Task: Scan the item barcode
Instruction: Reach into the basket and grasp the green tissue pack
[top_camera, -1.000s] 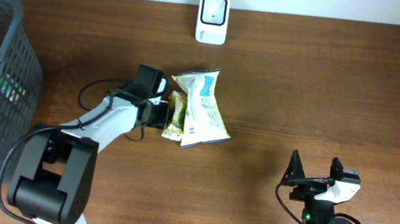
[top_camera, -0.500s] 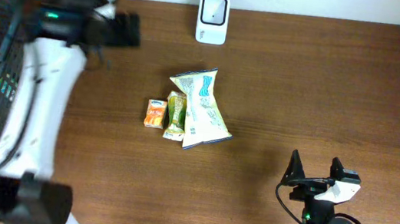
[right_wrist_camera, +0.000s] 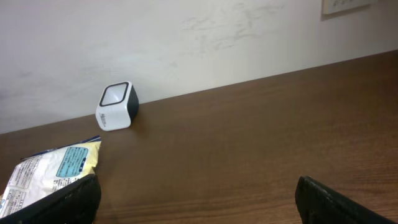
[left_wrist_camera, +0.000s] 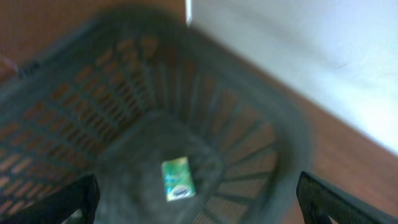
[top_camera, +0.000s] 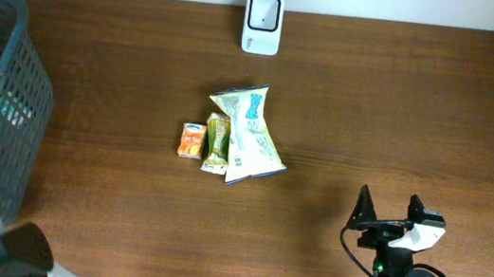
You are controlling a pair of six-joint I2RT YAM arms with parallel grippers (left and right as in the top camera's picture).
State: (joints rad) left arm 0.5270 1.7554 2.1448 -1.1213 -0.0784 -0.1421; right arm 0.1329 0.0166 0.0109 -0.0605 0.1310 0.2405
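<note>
- The right claw (top_camera: 388, 213) sat at the near edge of the table (top_camera: 422, 114). Its jaws were spread wide and held nothing.
- The left claw (left_wrist_camera: 198, 190) hung over the dark basket (top_camera: 4, 97) at the table's left end, looking down into it. Its fingers (left_wrist_camera: 71, 202) stood far apart with nothing gripped between them.
- A small green packet (left_wrist_camera: 177, 179) lay on the basket floor, too blurred for its print to be read.
- Three snacks lay side by side in the middle of the table, well apart from both claws. From left to right they were a small orange box (top_camera: 192, 140), a green bar (top_camera: 217, 142) just beside it, and a yellow-and-blue bag (top_camera: 249, 134) right against the bar.
- The white scanner (top_camera: 264, 11) stood at the far edge by the pale wall (right_wrist_camera: 186, 37), apart from the snacks, with its window turned upward.
</note>
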